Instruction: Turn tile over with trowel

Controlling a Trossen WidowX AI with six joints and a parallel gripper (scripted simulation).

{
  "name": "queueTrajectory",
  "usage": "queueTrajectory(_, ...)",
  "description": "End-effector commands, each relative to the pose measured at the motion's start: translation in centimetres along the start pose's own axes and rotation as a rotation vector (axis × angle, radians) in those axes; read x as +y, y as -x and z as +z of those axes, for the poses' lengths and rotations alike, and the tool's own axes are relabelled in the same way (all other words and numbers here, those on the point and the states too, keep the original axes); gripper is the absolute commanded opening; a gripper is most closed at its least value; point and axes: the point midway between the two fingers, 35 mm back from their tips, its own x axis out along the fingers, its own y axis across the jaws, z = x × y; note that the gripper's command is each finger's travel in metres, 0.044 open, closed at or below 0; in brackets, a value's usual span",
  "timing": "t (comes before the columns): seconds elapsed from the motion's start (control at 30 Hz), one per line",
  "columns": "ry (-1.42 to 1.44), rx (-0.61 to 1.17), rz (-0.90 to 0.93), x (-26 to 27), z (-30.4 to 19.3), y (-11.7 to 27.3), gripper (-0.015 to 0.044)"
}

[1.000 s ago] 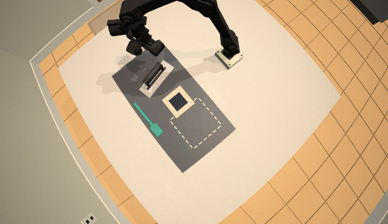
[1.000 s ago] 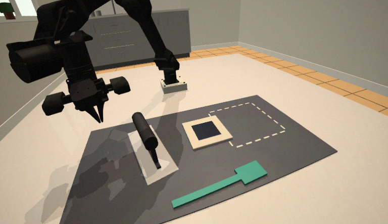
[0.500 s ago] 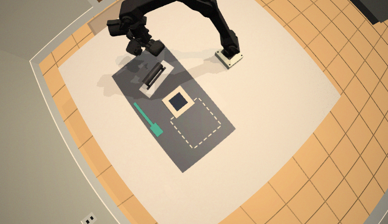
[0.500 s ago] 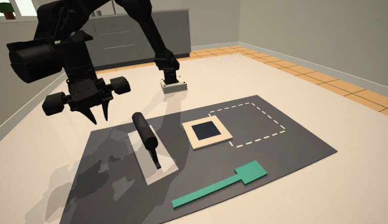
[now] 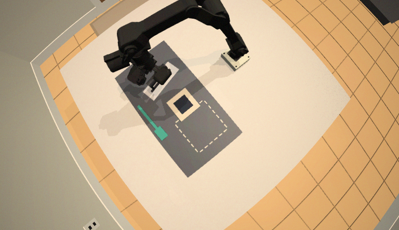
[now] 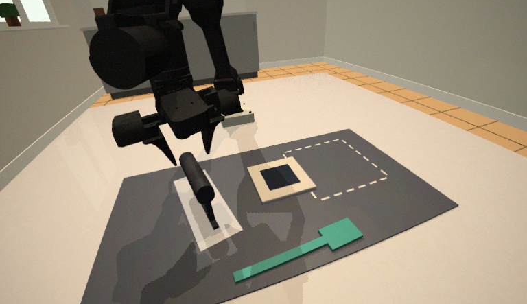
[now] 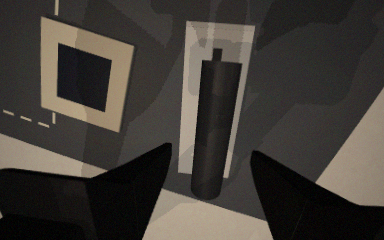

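The small trowel has a black round handle (image 6: 197,178) (image 7: 215,130) above a pale rectangular blade (image 5: 149,94) (image 6: 229,223) (image 7: 187,110), which lies on the grey mat (image 5: 188,165) (image 6: 419,200). My gripper (image 6: 192,158) (image 7: 210,152) is open and empty, above the handle's far end. In the wrist view its fingertips stand on either side of the handle, apart from it. The cream tile (image 5: 183,104) (image 6: 279,176) (image 7: 84,77) lies flat, its dark square facing up. It overlaps one side of the dashed outline (image 5: 198,151) (image 6: 325,198) and lies mostly outside it.
A flat green spatula-shaped tool (image 5: 160,133) (image 6: 341,234) lies along the mat's edge, beside the tile and the trowel. The arm's pale base (image 5: 234,64) (image 6: 239,119) stands on the table beyond the mat. The arm covers part of the trowel in the top view.
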Motion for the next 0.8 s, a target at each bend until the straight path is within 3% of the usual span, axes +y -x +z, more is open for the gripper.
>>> queueTrajectory(0.0, -0.017, 0.003, -0.002, -0.2, -0.1, 0.0, 0.0270)
queueTrajectory(0.77, -0.017, 0.003, -0.002, -0.2, -0.1, -3.7, 0.0270)
